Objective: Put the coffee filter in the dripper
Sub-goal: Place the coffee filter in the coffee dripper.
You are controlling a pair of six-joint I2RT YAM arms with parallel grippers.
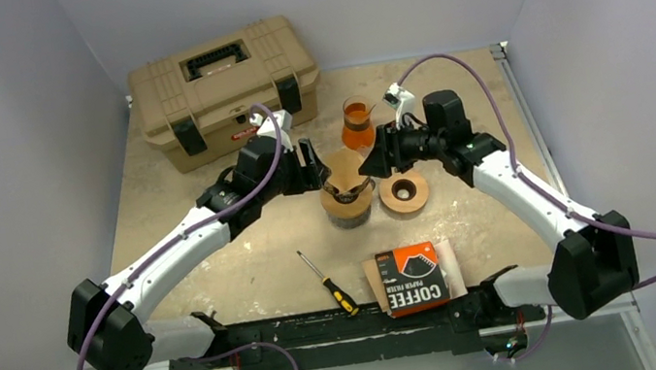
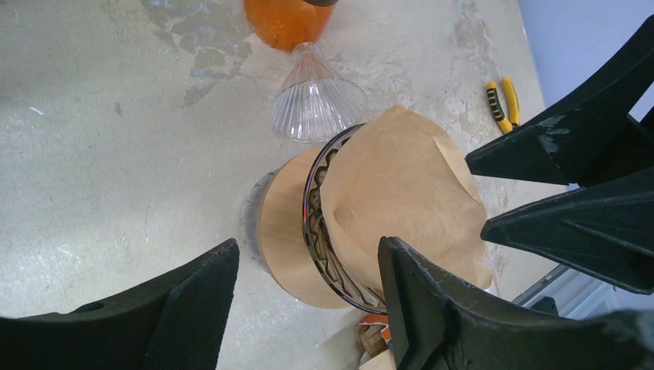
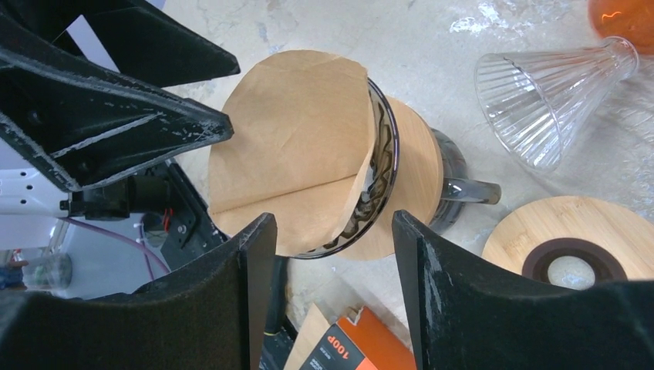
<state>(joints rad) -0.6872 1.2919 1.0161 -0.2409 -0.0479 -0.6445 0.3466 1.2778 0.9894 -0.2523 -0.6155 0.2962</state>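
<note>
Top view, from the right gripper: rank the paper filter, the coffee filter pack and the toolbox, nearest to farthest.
1. Paper filter, just left of the right gripper, sitting in the dripper.
2. Coffee filter pack, at the near edge between the arm bases.
3. Toolbox, far back on the left.

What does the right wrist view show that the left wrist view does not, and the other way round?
Only the right wrist view shows the wooden ring with a dark hole. Only the left wrist view shows a yellow-and-black tool handle. Both show the brown paper filter set in the dripper and standing above its rim, the clear ribbed glass cone lying on its side, and part of an orange vessel.
</note>
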